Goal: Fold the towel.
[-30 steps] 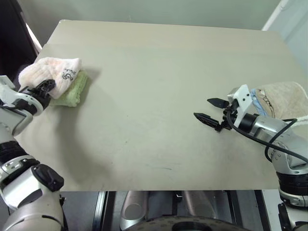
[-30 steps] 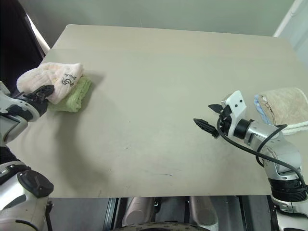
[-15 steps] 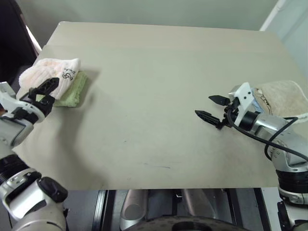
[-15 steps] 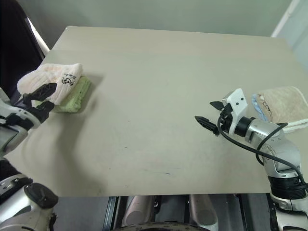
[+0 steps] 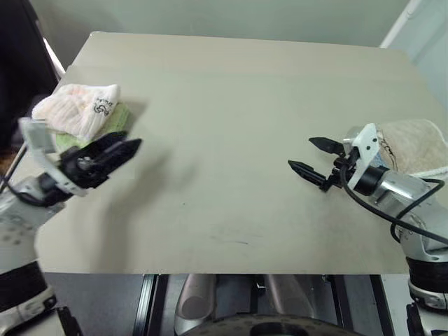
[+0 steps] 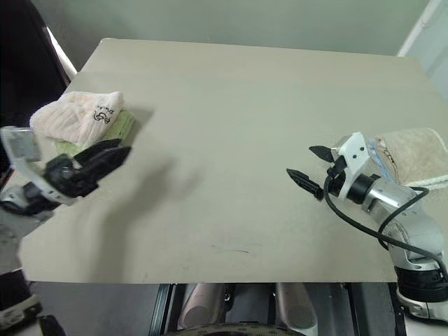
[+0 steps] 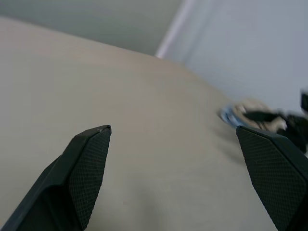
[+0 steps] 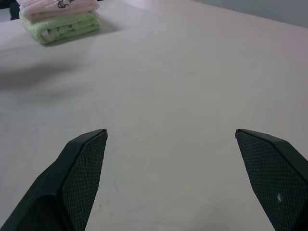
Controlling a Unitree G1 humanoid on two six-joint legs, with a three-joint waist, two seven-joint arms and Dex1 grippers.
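Pink towel (image 5: 78, 108) lies folded on top of green towel (image 5: 115, 120), far left of counter (image 5: 231, 126). Left hand (image 5: 120, 148) just beside it, fingers apart, empty. Right hand (image 5: 315, 157) also wide open, w/ nothing, near beige towel (image 5: 418, 143).

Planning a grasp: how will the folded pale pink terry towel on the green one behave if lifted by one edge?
The folded pale pink terry towel looks soft and rounded, so it would probably droop and unfold. It seems light. Resting on the green terry towel, it may drag that along, since terry tends to cling.
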